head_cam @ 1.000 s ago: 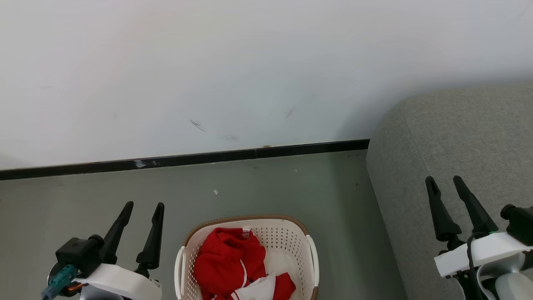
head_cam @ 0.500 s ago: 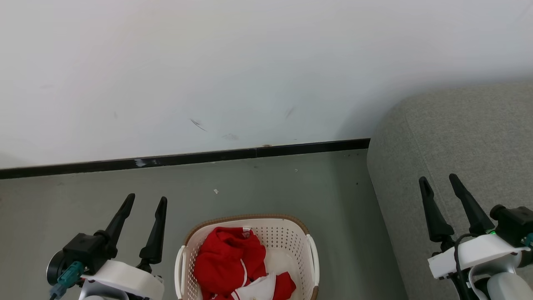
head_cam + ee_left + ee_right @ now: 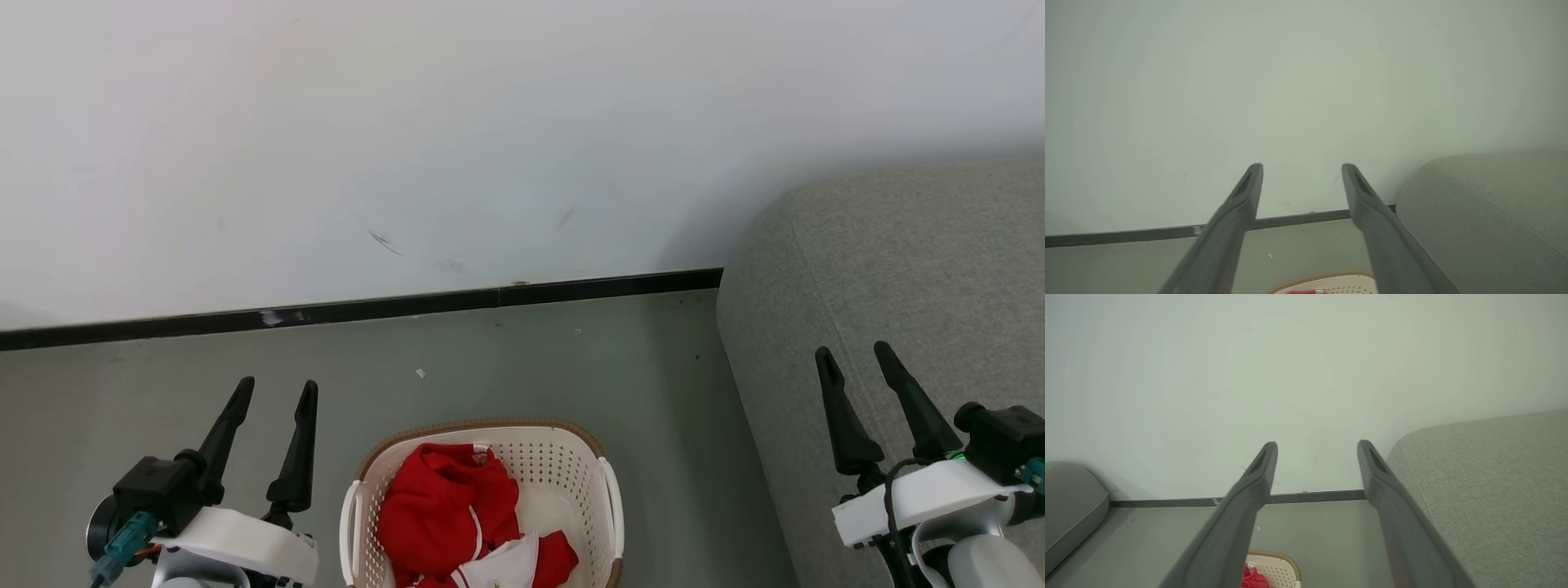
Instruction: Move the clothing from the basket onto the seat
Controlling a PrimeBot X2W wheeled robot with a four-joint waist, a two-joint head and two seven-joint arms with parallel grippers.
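Floor [image 3: 531,367] is bearing cream-white perforated basket [image 3: 563,469] beside grey woven sofa [image 3: 898,269], red-white clothing [image 3: 445,510] lying crumpled inside the basket; left pincer [image 3: 277,384], right pincer [image 3: 852,351] gaping.

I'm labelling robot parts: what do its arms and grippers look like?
The left gripper and right gripper each have two long tapering black fingers and a white wrist shell. Left: teal connector. Right: black cable, green light.

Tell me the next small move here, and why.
Probably lower the left gripper toward the clothing in the basket: it hangs open beside the basket, the right gripper hangs open by the seat, and the red pile lies untouched.
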